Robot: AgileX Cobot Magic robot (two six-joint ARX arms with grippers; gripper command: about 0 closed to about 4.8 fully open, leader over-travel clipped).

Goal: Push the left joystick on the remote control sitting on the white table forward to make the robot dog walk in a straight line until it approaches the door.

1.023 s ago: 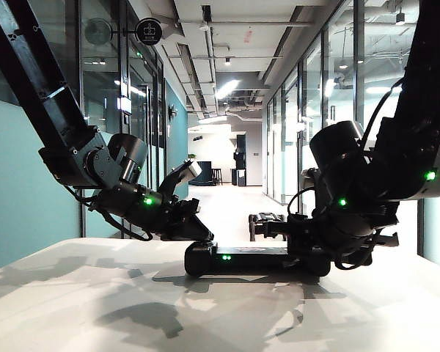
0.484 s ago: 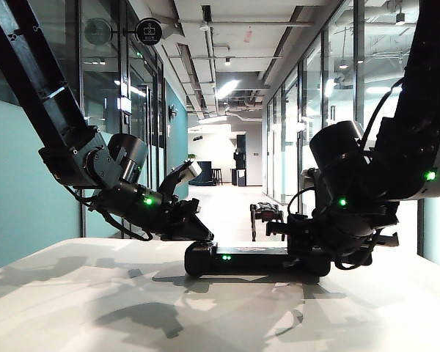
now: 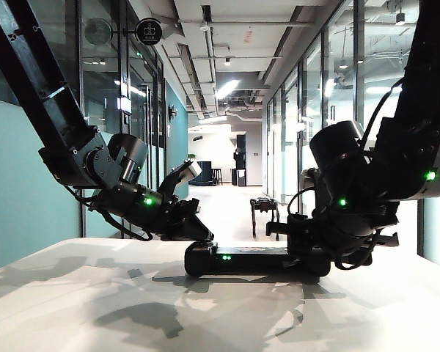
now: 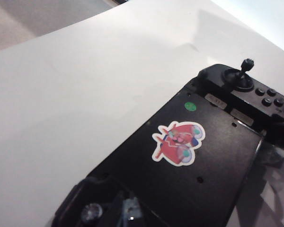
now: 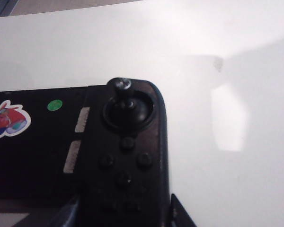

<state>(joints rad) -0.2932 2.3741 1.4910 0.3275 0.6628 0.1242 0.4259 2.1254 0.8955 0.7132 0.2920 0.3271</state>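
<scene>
The remote control [image 3: 257, 260] lies flat on the white table [image 3: 95, 308], clamped at one end between the right gripper's [image 5: 125, 215] half-open fingers, likely to steady it. The left gripper [image 3: 194, 229] rests over the other end; it is shut. Beyond both, the robot dog [image 3: 265, 213] stands in the corridor. A cartoon sticker [image 4: 177, 143] carries no legible writing
</scene>
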